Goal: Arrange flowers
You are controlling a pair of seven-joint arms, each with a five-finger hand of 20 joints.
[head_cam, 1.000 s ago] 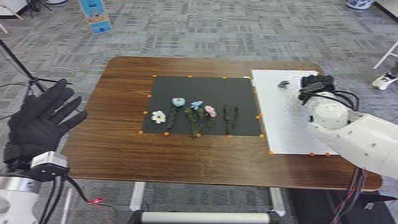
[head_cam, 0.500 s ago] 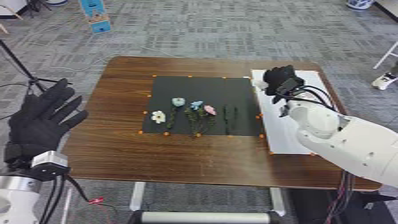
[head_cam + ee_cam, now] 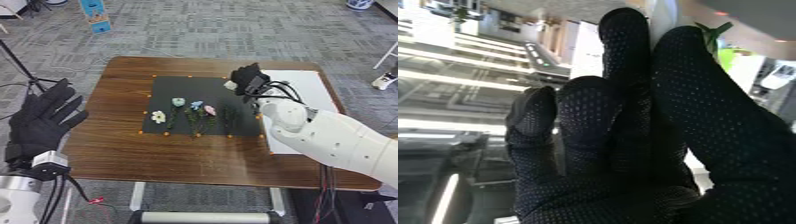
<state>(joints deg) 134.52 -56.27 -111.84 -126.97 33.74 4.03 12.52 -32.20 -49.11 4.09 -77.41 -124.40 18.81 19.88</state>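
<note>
The right robot hand (image 3: 248, 77) has its fingers and thumb brought narrowly together on a white bloom (image 3: 231, 85), gripping it over the far right part of the black mat (image 3: 204, 86). In the right wrist view, a green leaf (image 3: 713, 33) pokes out beside the thumb. Whether the bloom touches the mat I cannot tell.

Nearer on the mat, the arrangement looks well begun. An open white flower (image 3: 158, 117) lies at the left, with a pale blue-green flower (image 3: 179, 102) to its right and slightly farther. Next come a small blue flower (image 3: 196, 105) and a pink flower (image 3: 210, 110), their greenery running towards the near edge. Right of these lie dark green stems (image 3: 229, 118); I cannot make out any heads on them.

So four coloured or white heads and some greenery are laid out in a loose row, and the bloom in the hand is the piece left to set down. Its spot is probably near the stems, so the next move likely calls for lowering it and letting go without dragging the others. What finished pattern is wanted, the pictures do not settle.

Farther right, a white sheet (image 3: 306, 90) lies beside the mat on the desk (image 3: 133, 160). The left robot hand (image 3: 43, 112) is spread wide off the left edge.
</note>
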